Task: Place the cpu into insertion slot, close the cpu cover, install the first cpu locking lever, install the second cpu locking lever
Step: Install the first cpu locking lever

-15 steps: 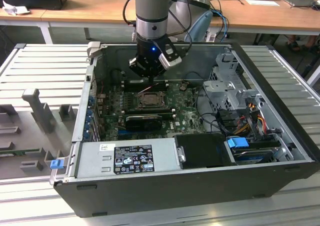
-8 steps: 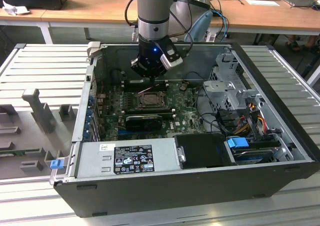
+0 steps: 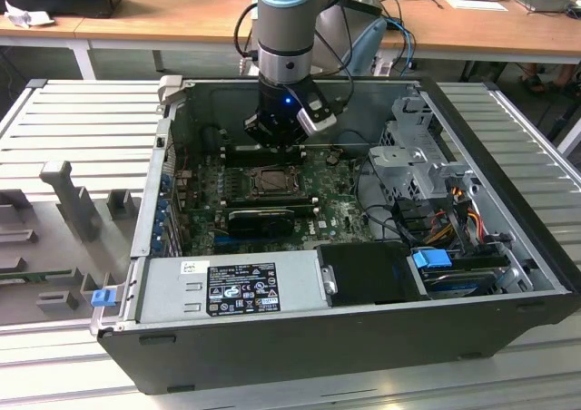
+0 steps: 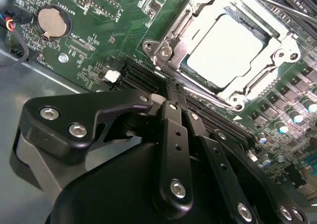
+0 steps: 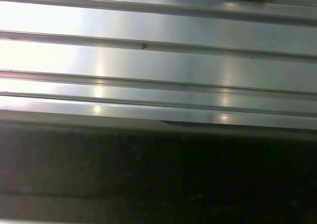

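Note:
In the second wrist view the cpu lies flat in the insertion slot, pale face up. The silver cpu cover is down over it, framing the chip. A thin metal lever rod runs along the socket edge nearest the fingers. My gripper is shut with nothing between its black fingers, tips just short of that socket edge. In the exterior view the gripper hangs inside the open computer case, right behind the socket.
Long black card slots and a coin battery lie beside the socket. The case holds a grey power supply, a drive cage and cables. A ribbed metal table surrounds the case walls.

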Available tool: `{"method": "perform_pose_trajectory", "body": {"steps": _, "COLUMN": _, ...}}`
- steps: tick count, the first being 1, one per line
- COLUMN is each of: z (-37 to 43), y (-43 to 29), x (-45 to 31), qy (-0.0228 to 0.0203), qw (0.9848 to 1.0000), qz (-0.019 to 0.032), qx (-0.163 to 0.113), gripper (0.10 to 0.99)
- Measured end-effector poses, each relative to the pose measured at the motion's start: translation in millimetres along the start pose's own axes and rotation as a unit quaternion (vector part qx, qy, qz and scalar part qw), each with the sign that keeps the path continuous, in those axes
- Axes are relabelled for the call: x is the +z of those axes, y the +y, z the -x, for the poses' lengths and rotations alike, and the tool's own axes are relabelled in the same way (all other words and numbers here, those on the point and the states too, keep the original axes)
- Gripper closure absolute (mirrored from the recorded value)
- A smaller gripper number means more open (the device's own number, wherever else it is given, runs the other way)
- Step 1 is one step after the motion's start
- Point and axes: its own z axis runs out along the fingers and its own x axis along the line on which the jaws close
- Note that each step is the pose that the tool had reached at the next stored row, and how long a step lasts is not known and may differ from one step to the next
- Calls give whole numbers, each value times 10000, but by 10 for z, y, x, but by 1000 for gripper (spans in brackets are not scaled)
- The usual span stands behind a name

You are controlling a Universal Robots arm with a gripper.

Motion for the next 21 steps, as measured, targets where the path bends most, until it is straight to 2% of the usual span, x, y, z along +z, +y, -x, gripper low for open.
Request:
{"method": "perform_pose_trajectory", "body": {"steps": 3, "z": 2, "y": -1, "x": 11, "qy": -2, "qw": 10000, "qz": -12, "qx": 42, "gripper": 980}}
{"method": "perform_pose_trajectory", "body": {"steps": 10, "z": 27, "y": -9, "x": 37, "qy": 2, "qw": 10000, "qz": -80, "qx": 48, "gripper": 980}}
{"method": "perform_pose_trajectory", "body": {"steps": 15, "z": 25, "y": -13, "x": 68, "qy": 4, "qw": 9999, "qz": -91, "qx": 48, "gripper": 980}}
{"method": "perform_pose_trajectory", "body": {"steps": 21, "z": 26, "y": -12, "x": 70, "qy": 2, "qw": 10000, "qz": -80, "qx": 49, "gripper": 980}}
